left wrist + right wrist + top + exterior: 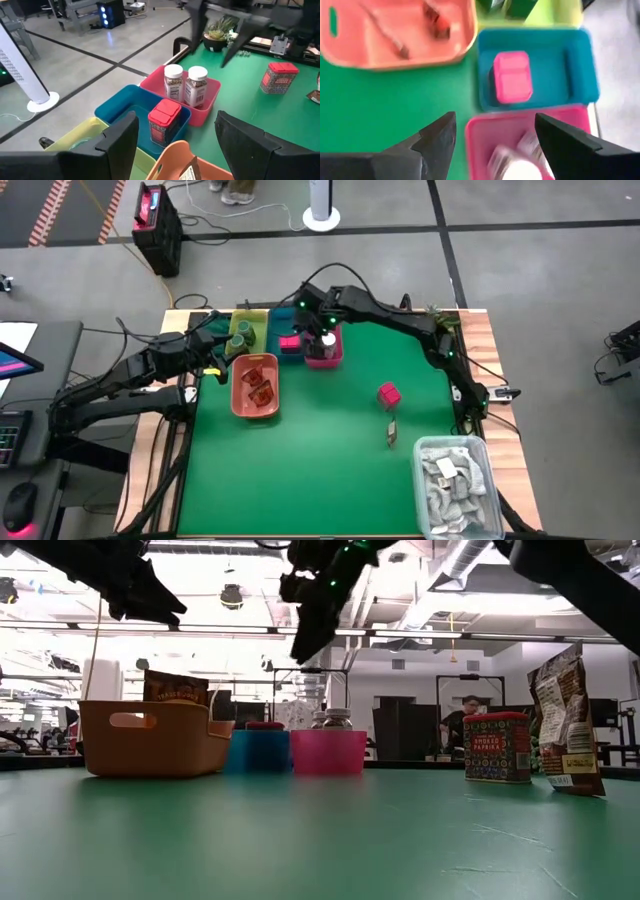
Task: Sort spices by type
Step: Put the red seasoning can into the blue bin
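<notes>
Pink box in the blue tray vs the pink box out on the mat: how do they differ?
The pink boxy pack in the blue plastic tray is already binned, beside the pink tray holding white-capped jars. The loose pink boxy pack stands alone on the green mat, unsorted, near a red-brown sachet. Both share the same bright pink boxy look.

Two dark jointed arms, thin black cables looped along them, small green lights glowing near the right hand (322,332).

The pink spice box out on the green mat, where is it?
In the high view, the pink boxy spice pack sits alone on the green mat's right half, just above a small red-brown sachet and left of the right arm.
</notes>
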Robot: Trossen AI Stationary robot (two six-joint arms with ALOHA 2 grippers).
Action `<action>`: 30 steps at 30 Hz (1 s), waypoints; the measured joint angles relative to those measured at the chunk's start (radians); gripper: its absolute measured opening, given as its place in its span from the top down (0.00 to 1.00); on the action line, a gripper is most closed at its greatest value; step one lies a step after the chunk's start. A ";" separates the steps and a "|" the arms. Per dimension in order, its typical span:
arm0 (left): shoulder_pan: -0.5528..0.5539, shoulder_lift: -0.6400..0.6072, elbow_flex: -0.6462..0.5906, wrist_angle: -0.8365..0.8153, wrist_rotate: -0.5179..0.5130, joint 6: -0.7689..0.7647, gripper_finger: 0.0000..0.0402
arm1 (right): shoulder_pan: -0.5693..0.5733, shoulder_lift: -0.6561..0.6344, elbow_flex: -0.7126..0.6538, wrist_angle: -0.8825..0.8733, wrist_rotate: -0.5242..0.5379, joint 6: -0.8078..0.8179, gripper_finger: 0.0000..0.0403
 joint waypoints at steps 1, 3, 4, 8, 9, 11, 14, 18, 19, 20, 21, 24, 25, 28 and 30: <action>0.000 0.000 0.000 0.000 0.000 -0.001 0.37 | 0.007 -0.007 0.000 -0.030 0.000 0.012 0.26; 0.000 0.000 0.000 0.001 -0.001 -0.002 0.37 | 0.021 -0.016 0.000 -0.093 0.000 0.032 0.26; 0.000 0.000 0.000 0.001 -0.001 -0.003 0.37 | 0.031 -0.019 -0.001 -0.128 0.000 0.042 0.26; 0.000 0.000 0.000 0.001 -0.001 -0.010 0.37 | 0.075 -0.020 -0.003 -0.261 0.000 0.070 0.26; 0.000 0.000 0.000 0.001 -0.002 -0.013 0.37 | 0.087 -0.020 -0.008 -0.287 0.000 0.077 0.26; 0.000 0.000 0.000 0.001 -0.002 -0.016 0.37 | 0.109 -0.020 -0.025 -0.322 0.000 0.083 0.26; 0.000 0.000 0.000 0.001 -0.002 -0.021 0.37 | 0.139 -0.018 -0.027 -0.395 0.016 0.112 0.26; 0.000 0.000 0.000 -0.007 -0.002 -0.023 0.37 | 0.182 -0.020 -0.027 -0.451 0.060 0.147 0.26; 0.000 0.000 0.000 -0.009 -0.002 -0.024 0.37 | 0.191 -0.024 -0.027 -0.450 0.065 0.157 0.26; 0.000 0.000 0.000 -0.010 -0.002 -0.024 0.37 | 0.199 -0.031 -0.027 -0.446 0.066 0.164 0.26; 0.000 0.000 0.000 -0.010 -0.002 -0.024 0.37 | 0.208 -0.042 -0.027 -0.443 0.066 0.168 0.26; 0.000 0.000 0.000 -0.022 -0.002 -0.024 0.37 | 0.232 -0.083 -0.027 -0.450 0.080 0.175 0.26; 0.000 0.000 0.000 -0.028 -0.002 -0.024 0.37 | 0.236 -0.093 -0.027 -0.449 0.084 0.183 0.26; 0.000 0.000 0.000 -0.031 -0.002 -0.024 0.37 | 0.239 -0.120 -0.027 -0.447 0.102 0.206 0.26; 0.000 0.000 0.000 -0.031 -0.002 -0.025 0.37 | 0.239 -0.142 -0.027 -0.446 0.111 0.227 0.26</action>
